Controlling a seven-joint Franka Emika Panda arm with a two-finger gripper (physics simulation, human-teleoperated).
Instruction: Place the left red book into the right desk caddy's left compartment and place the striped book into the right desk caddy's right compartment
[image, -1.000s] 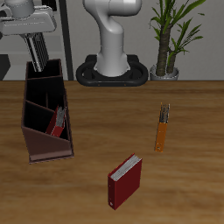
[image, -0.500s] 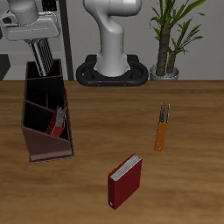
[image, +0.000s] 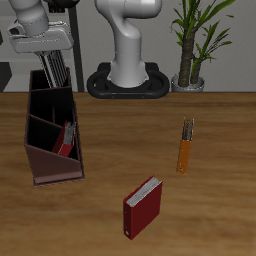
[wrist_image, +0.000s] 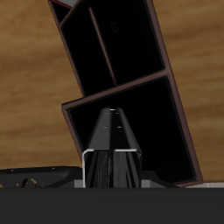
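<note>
The red book (image: 66, 139) already stands in the desk caddy (image: 50, 125), and the end effector (image: 55, 72), seemingly pinching the striped book (image: 54, 70), hangs over the back compartment (image: 50, 101)

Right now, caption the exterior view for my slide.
Gripper holds the striped book upright over the right desk caddy.

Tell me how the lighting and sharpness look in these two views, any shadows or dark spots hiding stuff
Exterior view: even, flat simulator light, no glare, no visible shadows beside the right desk caddy and the squarer red book; edges are coarse from low resolution. Wrist view: the caddy's compartments read almost pure black, so their contents are hidden; the striped book held by the gripper is dim, its stripes barely showing.
</note>
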